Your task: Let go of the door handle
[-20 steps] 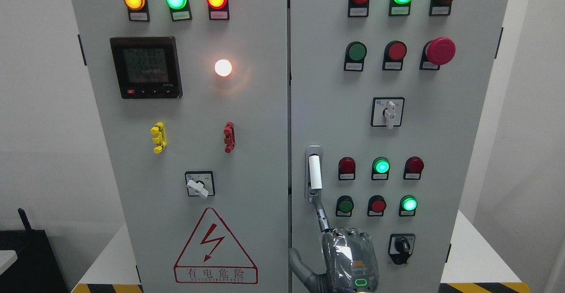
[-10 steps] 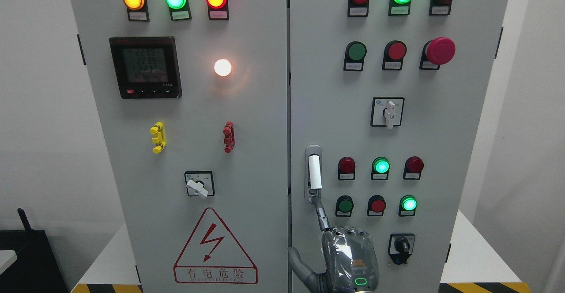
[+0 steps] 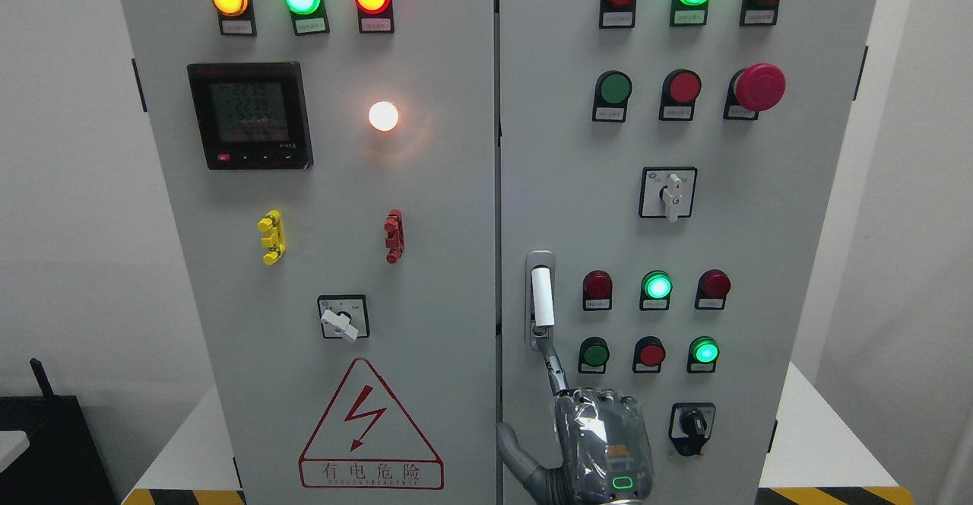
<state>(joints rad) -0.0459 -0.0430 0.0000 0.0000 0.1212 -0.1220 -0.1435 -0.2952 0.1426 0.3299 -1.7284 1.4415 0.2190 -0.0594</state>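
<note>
The door handle (image 3: 542, 298) is a white bar standing upright in a metal recess on the right cabinet door (image 3: 760, 208), near its left edge. My right hand (image 3: 600, 444), wrapped in clear plastic, comes up from the bottom edge just below it. Its index finger (image 3: 555, 368) is stretched up and its tip reaches the handle's lower end. The thumb (image 3: 513, 452) is spread out to the left over the gap between the doors. The other fingers are bent at the knuckles. The hand holds nothing. The left arm is out of view.
Both grey cabinet doors are shut, with a narrow seam (image 3: 498, 185) between them. Lit lamps, push buttons and a rotary switch (image 3: 690, 427) sit right of my hand. The left door carries a meter (image 3: 251, 115) and a warning triangle (image 3: 370, 429).
My right hand has crept up very slightly; the index finger stays at the handle's lower end. The handle and doors have not moved.
</note>
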